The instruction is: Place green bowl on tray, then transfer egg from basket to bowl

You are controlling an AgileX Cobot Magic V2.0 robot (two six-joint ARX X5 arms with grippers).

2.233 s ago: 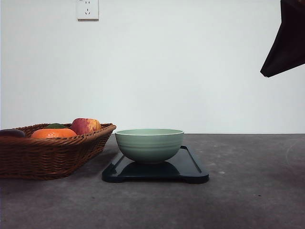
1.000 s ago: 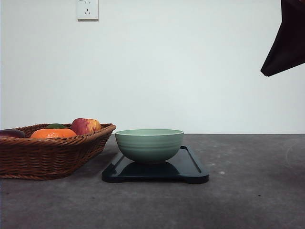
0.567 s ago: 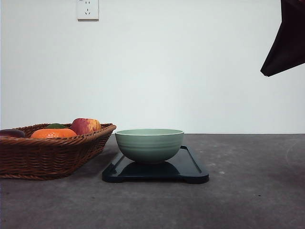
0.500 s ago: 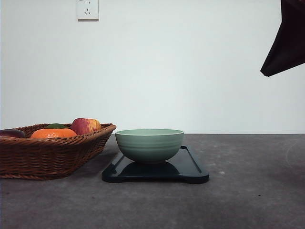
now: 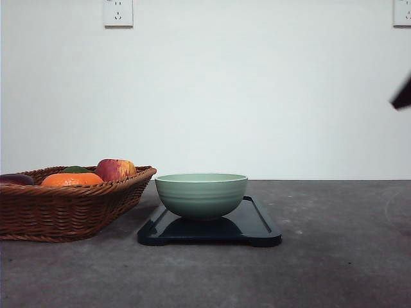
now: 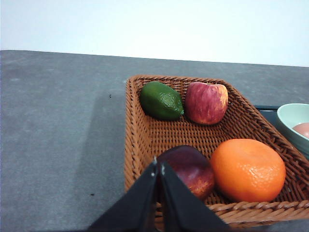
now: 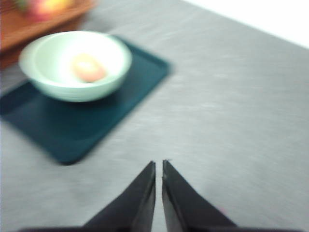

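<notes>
One green bowl [image 5: 201,194] is sitting on one tray [image 5: 257,226], just beside one basket [image 5: 70,208], and is holding one egg [image 7: 88,68]. The basket is carrying four fruits: one lime [image 6: 161,100], one apple [image 6: 206,102], one orange [image 6: 247,169] and one dark red fruit [image 6: 189,169]. The left gripper [image 6: 159,167] and the right gripper [image 7: 159,166] are each presenting fingers pressed nearly together, gripping nothing.

We record a pale sage-green bowl [image 5: 201,194] with faint ridges on a dark blue-black tray [image 5: 254,226]. The egg [image 7: 88,68] inside is pinkish-tan. The woven basket [image 6: 145,140] is brown, holding a green lime [image 6: 161,100], red-and-yellow streaked apple [image 6: 206,102], orange [image 6: 247,169] and a dark maroon fruit [image 6: 190,168]. The table [image 5: 334,269] is mottled dark grey, the wall [image 5: 257,90] white.
</notes>
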